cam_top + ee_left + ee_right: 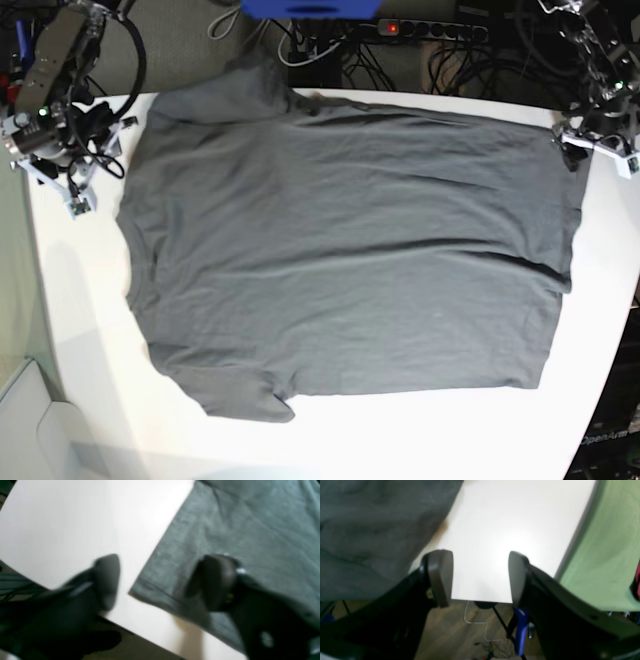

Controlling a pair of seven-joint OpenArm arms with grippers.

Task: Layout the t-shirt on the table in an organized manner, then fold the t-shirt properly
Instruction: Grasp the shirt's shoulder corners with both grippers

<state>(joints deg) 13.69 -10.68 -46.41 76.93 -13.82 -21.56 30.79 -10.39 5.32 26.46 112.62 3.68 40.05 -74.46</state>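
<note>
Here one soft, dark grey t-shirt (pixel 345 255) lies spread nearly flat on the smooth white table (pixel 80 330), faint wrinkles crossing its cotton. The left gripper (pixel 160 582) hangs over a corner of the cloth, its two rounded dark fingers (pixel 215 580) apart and gripping nothing. The right gripper (pixel 480 577) stands apart too, empty over bare tabletop beside the shirt.

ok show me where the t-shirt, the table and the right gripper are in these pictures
t-shirt (pixel 350 260): base view, middle of the spread grey body.
table (pixel 85 330): base view, bare white top beside the shirt.
right gripper (pixel 480 577): right wrist view, open gap midway between its two fingertips.
</note>
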